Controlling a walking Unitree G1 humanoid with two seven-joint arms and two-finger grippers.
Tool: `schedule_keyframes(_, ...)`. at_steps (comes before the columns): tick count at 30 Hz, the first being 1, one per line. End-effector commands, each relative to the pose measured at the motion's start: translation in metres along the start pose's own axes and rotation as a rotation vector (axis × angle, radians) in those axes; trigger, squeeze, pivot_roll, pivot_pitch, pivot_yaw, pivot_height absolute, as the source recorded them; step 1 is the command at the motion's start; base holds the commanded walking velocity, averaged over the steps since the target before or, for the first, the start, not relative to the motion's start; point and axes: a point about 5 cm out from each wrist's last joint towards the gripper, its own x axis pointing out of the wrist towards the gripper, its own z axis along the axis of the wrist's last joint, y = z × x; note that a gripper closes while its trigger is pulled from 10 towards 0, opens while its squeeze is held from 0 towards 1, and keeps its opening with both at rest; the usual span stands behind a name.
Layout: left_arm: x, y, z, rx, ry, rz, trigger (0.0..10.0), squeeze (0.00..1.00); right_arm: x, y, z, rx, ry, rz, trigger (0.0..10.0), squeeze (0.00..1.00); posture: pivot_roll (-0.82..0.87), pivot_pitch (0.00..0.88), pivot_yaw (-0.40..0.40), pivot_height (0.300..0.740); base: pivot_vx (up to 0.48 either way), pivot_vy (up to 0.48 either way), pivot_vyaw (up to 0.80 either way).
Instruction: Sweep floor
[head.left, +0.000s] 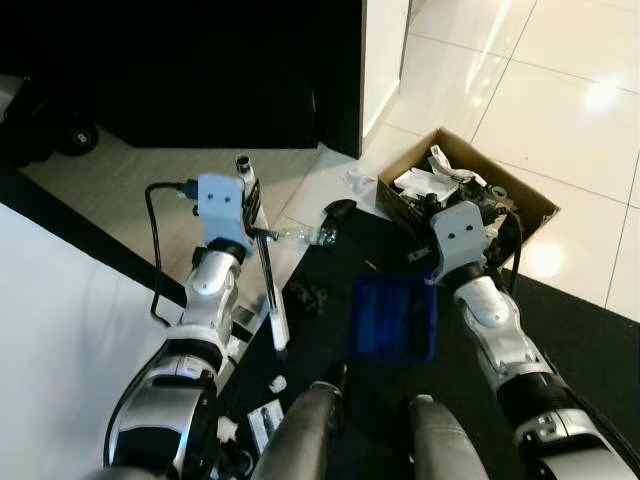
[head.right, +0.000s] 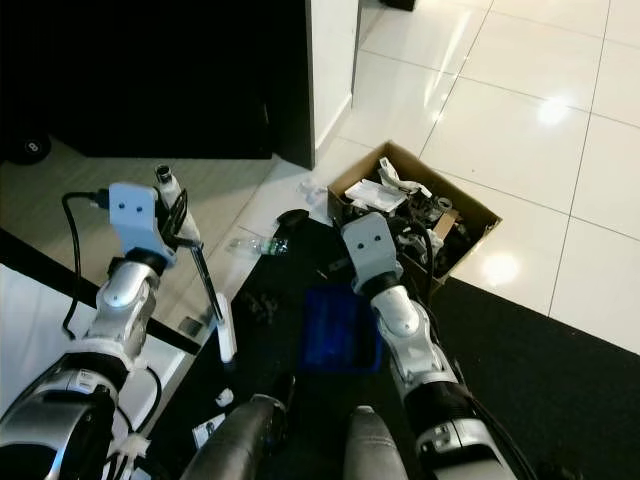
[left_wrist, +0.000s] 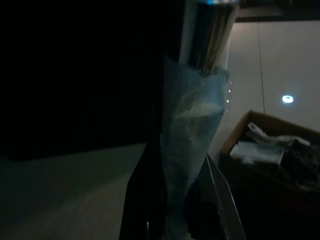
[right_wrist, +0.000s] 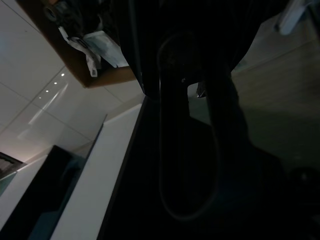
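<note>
My left gripper (head.left: 252, 208) is shut on a thin broom handle (head.left: 268, 275), which slants down to a white end over the black rug's (head.left: 580, 330) left edge. In the left wrist view the handle (left_wrist: 200, 100) is a shiny pole in clear plastic wrap. My right gripper (head.left: 433, 270) is shut on the handle of a blue dustpan (head.left: 392, 318), which lies on the rug in front of me. The right wrist view is dark, with the pan's looped handle (right_wrist: 187, 125) close up. A clear plastic bottle (head.left: 310, 236), a black scrap (head.left: 340, 208) and dark debris (head.left: 310, 297) lie ahead.
An open cardboard box (head.left: 535, 205) full of rubbish stands at the right, just beyond my right gripper. A black cabinet (head.left: 200, 70) blocks the far side. White scraps (head.left: 278, 383) lie by my legs (head.left: 300, 440). Glossy white tiles (head.left: 560, 110) stretch right.
</note>
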Motion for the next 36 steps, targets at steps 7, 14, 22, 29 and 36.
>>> schedule_keyframes(7, 0.003, -0.027, -0.006, -0.019, 0.028, -0.057, 10.0, 0.00, 0.002, 0.007, 0.000, 0.043, -0.009, 0.033, 10.0, 0.00, -0.14, 0.351, 0.106, 0.740, 0.000, 0.000, 0.00)
schedule_keyframes(14, -0.002, -0.048, -0.017, -0.047, 0.074, -0.117, 10.0, 0.00, 0.002, 0.012, 0.003, 0.064, -0.031, 0.089, 10.0, 0.00, -0.17, 0.358, 0.110, 0.740, 0.000, 0.000, 0.00)
schedule_keyframes(22, 0.002, -0.075, -0.005, -0.193, -0.008, -0.183, 10.0, 0.00, 0.002, 0.018, 0.003, 0.073, -0.037, 0.114, 10.0, 0.00, -0.15, 0.333, 0.109, 0.740, 0.000, 0.000, 0.00)
schedule_keyframes(29, -0.004, -0.109, 0.010, -0.298, -0.100, -0.344, 10.0, 0.00, 0.007, 0.025, 0.006, 0.077, -0.049, 0.158, 10.0, 0.00, -0.11, 0.310, 0.107, 0.740, 0.000, 0.000, 0.00)
schedule_keyframes(36, -0.022, -0.109, 0.042, -0.336, -0.237, -0.512, 10.0, 0.00, 0.011, 0.026, 0.009, 0.084, -0.064, 0.165, 10.0, 0.00, -0.08, 0.293, 0.111, 0.740, 0.000, 0.000, 0.00)
